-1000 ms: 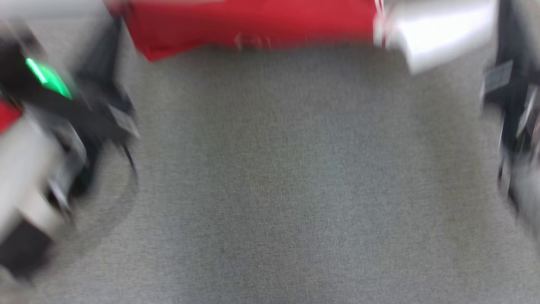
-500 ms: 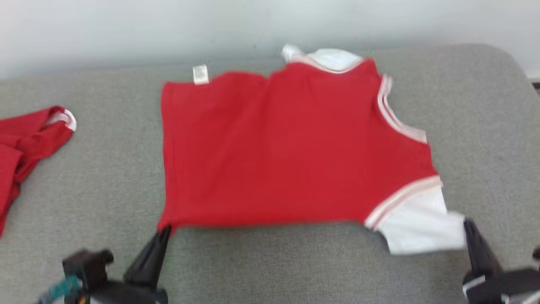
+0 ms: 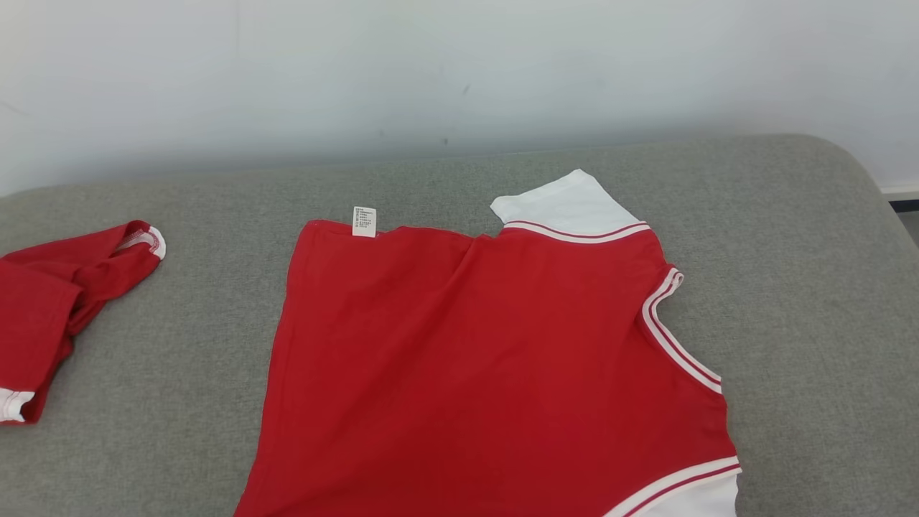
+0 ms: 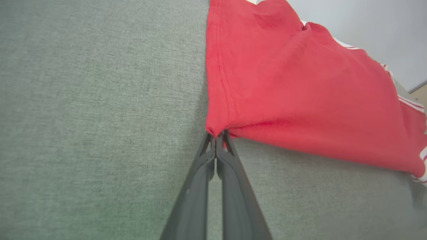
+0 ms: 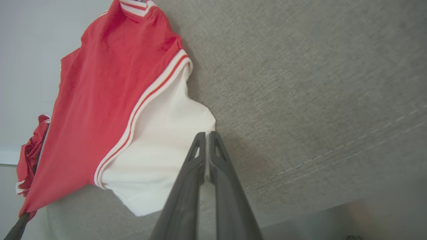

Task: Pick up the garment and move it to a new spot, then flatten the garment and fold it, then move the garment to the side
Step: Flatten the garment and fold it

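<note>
Nearest the robot, the left hand (image 4: 216, 136) is clenched, its two dark fingers pressed together on the near left corner of the red shirt (image 4: 300, 93), right where the side hem meets the bottom hem. The cloth bunches into a small pucker at the fingertips. From that corner the near edge runs off to the right with a dark shadow under it, so it sits a little above the grey pad (image 4: 83, 116).

The right hand (image 5: 206, 135) is clenched too, its fingertips at the outer edge of the white sleeve (image 5: 160, 143), with white cloth showing in the slit between the fingers. The sleeve joins the red body along a band of white and red stripes. In the right wrist view, the left hand's finger shows at the lower left corner, at the shirt's other near corner.

Further out, in the head view, the shirt (image 3: 474, 373) lies spread over the middle of the pad (image 3: 804, 301), mostly flat with a few soft creases, its neck side to the right and its bottom hem to the left. A small white label (image 3: 364, 221) sticks out at the far left corner. The far sleeve (image 3: 567, 201), also white, lies flat at the far edge.

Well apart to the left, a second red top (image 3: 50, 301) lies crumpled near the pad's left edge. Behind the pad stands a pale wall (image 3: 459, 72).
</note>
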Tool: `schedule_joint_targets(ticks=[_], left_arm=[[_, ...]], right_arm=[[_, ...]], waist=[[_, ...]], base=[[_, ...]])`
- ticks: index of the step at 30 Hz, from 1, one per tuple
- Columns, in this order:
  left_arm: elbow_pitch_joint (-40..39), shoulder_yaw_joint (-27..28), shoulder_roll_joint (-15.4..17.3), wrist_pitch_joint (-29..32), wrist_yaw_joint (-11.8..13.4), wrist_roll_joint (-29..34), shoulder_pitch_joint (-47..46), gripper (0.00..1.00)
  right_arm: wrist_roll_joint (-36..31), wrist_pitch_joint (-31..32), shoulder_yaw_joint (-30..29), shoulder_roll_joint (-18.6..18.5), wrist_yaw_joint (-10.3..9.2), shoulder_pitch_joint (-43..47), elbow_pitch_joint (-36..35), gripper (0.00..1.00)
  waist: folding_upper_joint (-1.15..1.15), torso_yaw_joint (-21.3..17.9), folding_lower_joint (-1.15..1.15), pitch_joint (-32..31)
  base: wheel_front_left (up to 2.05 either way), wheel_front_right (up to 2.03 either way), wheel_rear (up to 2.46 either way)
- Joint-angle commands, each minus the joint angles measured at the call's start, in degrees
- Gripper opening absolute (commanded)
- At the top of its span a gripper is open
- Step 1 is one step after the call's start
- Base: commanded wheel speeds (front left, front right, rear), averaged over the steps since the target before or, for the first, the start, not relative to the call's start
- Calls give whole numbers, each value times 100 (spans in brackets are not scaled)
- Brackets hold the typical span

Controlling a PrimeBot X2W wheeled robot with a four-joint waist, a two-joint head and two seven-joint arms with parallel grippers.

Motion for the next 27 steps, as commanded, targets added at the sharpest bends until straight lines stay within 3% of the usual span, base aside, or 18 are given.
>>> schedule_joint_targets(ticks=[1, 12, 22, 27], left_arm=[[-21, 88, -59, -9, -7, 1, 110, 0], [-368, 400, -429, -9, -181, 640, 551, 0], [-827, 157, -8, 216, -228, 1301, -172, 0], [-922, -14, 292, 774, -291, 1462, -1122, 0]], right_arm=[[105, 104, 23, 77, 10, 61, -131, 0], [184, 651, -407, 332, 10, 311, -1070, 0], [-52, 1041, -1062, 471, 10, -405, -1488, 0], [-670, 1538, -1190, 649, 10, -1516, -1010, 0]], waist=[[1, -29, 2, 4], [1, -31, 2, -22], [1, -4, 2, -18], [1, -56, 2, 240]], base=[[0, 0, 0], [0, 0, 0], [0, 0, 0], [0, 0, 0]])
